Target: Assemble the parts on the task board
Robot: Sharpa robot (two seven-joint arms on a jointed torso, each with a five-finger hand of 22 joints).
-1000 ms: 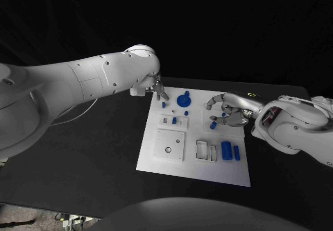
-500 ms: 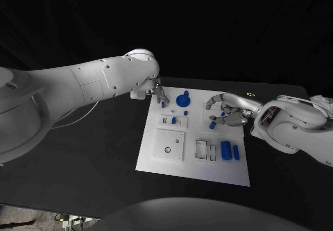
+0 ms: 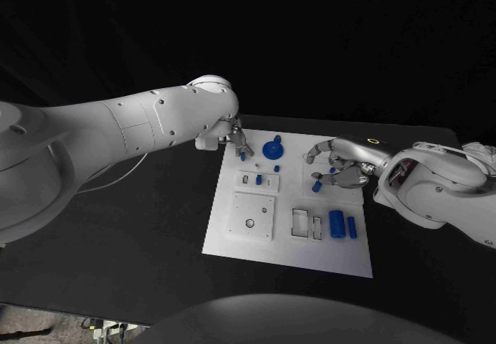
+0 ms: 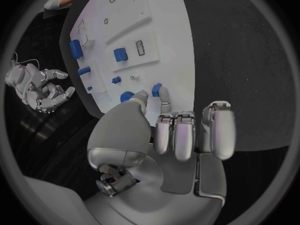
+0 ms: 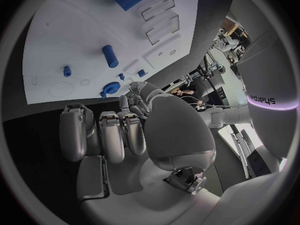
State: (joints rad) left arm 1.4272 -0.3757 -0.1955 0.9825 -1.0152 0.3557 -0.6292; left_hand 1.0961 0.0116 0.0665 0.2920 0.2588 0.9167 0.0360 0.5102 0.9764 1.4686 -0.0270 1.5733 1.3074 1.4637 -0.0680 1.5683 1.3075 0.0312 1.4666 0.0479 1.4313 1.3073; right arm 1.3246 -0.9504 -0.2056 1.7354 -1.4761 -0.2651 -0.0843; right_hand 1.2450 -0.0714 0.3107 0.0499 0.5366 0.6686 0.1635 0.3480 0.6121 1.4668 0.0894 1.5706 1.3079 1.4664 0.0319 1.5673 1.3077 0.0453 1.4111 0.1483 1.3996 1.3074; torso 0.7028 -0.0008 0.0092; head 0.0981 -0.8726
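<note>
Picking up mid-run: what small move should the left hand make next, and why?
Probably close the left hand's fingers on the small blue peg standing between them. They are still open around the peg at the board's far left corner, where no socket shows beneath it.

We see the left hand (image 3: 234, 136) shift slightly rightward along the far left edge of the task board (image 3: 229, 236), with the small blue peg (image 3: 243, 152) not yet pinched in its fingertips. The left arm (image 3: 114, 136) swings in with it, its upper section sitting slightly lower in the head view than before.
</note>
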